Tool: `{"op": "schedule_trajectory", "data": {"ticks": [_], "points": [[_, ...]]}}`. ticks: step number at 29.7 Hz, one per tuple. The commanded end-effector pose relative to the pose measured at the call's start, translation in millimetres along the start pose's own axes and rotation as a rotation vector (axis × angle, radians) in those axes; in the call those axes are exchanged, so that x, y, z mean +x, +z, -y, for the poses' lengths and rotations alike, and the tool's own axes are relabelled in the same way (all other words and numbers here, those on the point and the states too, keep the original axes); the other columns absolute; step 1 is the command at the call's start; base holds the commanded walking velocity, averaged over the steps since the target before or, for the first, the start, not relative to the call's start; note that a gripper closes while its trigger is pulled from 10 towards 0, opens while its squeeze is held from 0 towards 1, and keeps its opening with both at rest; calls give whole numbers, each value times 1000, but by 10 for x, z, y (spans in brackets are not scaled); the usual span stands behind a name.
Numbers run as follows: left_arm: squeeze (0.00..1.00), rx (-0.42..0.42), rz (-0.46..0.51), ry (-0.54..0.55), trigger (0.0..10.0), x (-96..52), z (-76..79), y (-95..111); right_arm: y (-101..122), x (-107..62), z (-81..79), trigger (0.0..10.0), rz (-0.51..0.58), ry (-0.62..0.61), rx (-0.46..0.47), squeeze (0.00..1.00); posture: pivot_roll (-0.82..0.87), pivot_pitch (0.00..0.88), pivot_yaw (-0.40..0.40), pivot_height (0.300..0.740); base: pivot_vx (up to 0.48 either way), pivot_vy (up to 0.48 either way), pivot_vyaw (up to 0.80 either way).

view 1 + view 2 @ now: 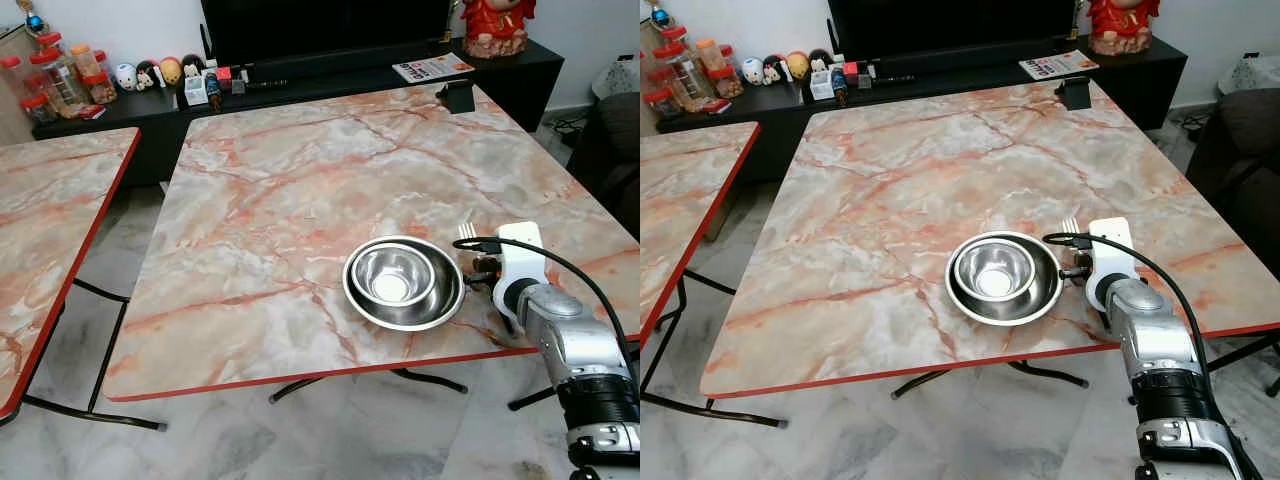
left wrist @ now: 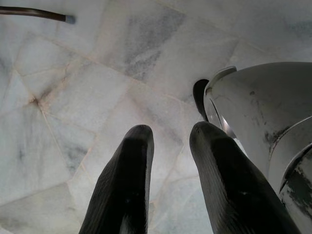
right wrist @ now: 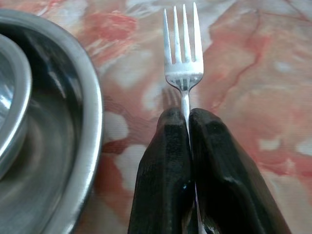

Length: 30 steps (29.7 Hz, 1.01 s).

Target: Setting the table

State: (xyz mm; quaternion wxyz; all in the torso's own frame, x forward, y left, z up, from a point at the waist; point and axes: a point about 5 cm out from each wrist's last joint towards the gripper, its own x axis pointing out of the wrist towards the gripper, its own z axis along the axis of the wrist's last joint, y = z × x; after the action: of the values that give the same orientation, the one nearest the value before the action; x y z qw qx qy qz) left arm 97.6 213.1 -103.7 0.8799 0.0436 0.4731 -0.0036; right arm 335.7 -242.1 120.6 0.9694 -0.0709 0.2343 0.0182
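Right wrist view: right claw (image 3: 187,127) clamps the fork (image 3: 183,53), hiding its handle.

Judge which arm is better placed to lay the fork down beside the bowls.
Right. The right gripper is shut on the fork, over the table just beside the nested steel bowls. The left gripper hangs open above the floor.

Marble-look folding tables (image 1: 280,190) on grey marble floor (image 1: 300,440).
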Motion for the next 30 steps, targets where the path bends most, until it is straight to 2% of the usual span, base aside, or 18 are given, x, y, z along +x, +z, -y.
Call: {"op": "schedule_trajectory", "data": {"ticks": [1, 18, 30], "points": [[0, 5, -27, 4, 10000, -26, -56, -62, 17, 3, 2, 10000, 0, 4, -20, 0, -136, 57, 99, 736, 0, 0, 0], [0, 6, -27, 1, 10000, -27, -55, -63, 2, 34, 22, 10000, -1, -39, 9, 0, -135, 57, 99, 736, 0, 0, 0], [0, 3, -25, 1, 10000, -26, -50, -62, 4, 67, -63, 10000, 6, -31, 22, 0, -132, 55, 96, 736, 0, 0, 0]]}}
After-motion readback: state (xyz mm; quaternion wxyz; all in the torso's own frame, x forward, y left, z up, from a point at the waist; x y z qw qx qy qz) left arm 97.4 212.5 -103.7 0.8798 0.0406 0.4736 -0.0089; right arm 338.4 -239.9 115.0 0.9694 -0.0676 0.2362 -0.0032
